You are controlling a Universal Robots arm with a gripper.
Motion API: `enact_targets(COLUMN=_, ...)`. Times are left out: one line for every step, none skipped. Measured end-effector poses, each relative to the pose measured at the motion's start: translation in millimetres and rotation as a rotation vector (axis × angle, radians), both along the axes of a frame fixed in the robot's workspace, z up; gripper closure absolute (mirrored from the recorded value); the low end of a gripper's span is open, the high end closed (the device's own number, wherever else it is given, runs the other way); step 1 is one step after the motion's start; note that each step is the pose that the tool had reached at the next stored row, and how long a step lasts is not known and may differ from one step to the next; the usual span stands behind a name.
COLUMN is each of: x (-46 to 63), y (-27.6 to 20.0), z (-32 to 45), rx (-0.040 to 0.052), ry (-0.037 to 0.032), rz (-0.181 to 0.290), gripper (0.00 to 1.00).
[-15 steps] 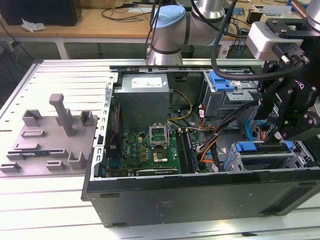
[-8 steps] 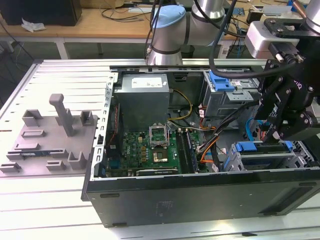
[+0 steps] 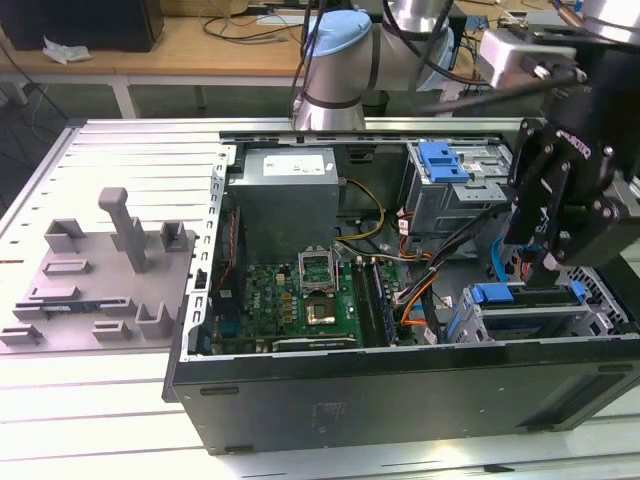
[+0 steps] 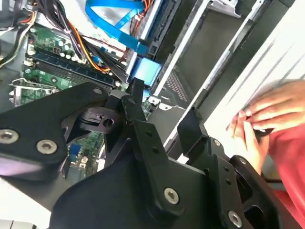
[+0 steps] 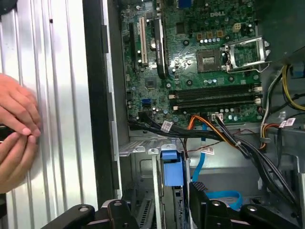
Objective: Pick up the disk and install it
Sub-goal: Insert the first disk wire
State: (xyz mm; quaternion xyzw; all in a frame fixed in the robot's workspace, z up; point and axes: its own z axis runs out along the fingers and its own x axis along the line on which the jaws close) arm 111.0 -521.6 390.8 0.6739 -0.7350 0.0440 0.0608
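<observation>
The disk [image 3: 492,294] lies in the drive cage at the corner of the open computer case, on the exterior view's right, and its blue carrier end [image 5: 172,167] faces up. My black gripper [image 3: 541,266] hangs just above that cage. In both wrist views its two fingers [image 4: 136,93] stand apart with nothing between them, so the gripper [image 5: 157,207] is open. The blue carrier end [image 4: 145,71] lies just past the fingertips. Most of the drive's metal body is hidden inside the cage.
The case holds a green motherboard [image 3: 300,295], a grey power supply [image 3: 288,185], cable bundles [image 5: 224,133] and a second blue latch [image 3: 445,160] at the back cage. A person's hands [image 5: 16,129] rest on the ribbed table beside the case. A grey fixture [image 3: 110,265] stands on the exterior view's left.
</observation>
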Motion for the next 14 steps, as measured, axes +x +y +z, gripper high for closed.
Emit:
enact_targets(x=0.1, y=6.7, z=0.1, rx=-0.0429, ry=0.0040, rz=0.000, gripper=0.44)
enact_targets(x=0.4, y=10.3, z=0.0, rx=-0.0705, ry=0.0073, rz=0.000, gripper=0.44)
enact_targets(x=0.8, y=12.7, z=0.1, rx=-0.0864, ry=0.0095, rz=0.000, gripper=0.44)
enact_targets(x=2.3, y=17.8, z=0.0, rx=-0.1049, ry=0.0142, rz=0.000, gripper=0.44)
enact_targets(x=6.9, y=24.3, z=0.1, rx=-0.1071, ry=0.0174, rz=0.000, gripper=0.44)
enact_targets(x=11.1, y=27.2, z=0.1, rx=-0.1071, ry=0.0192, rz=0.000, gripper=0.44)
enact_targets(x=14.3, y=29.1, z=0.0, rx=-0.1070, ry=0.0206, rz=0.000, gripper=0.44)
enact_targets(x=18.6, y=31.0, z=0.1, rx=-0.1071, ry=0.0226, rz=0.000, gripper=0.44)
enact_targets(x=23.5, y=32.5, z=0.1, rx=-0.1071, ry=0.0250, rz=0.001, gripper=0.44)
enact_targets(x=30.5, y=33.9, z=0.0, rx=-0.1071, ry=0.0291, rz=0.001, gripper=0.44)
enact_targets(x=34.7, y=34.4, z=0.1, rx=-0.1071, ry=0.0323, rz=0.001, gripper=0.44)
enact_targets(x=42.0, y=35.1, z=0.1, rx=-0.1072, ry=0.0388, rz=0.001, gripper=0.44)
enact_targets(x=48.5, y=35.6, z=0.0, rx=-0.1071, ry=0.0459, rz=0.002, gripper=0.44)
enact_targets(x=52.8, y=36.1, z=0.0, rx=-0.1071, ry=0.0505, rz=0.002, gripper=0.44)
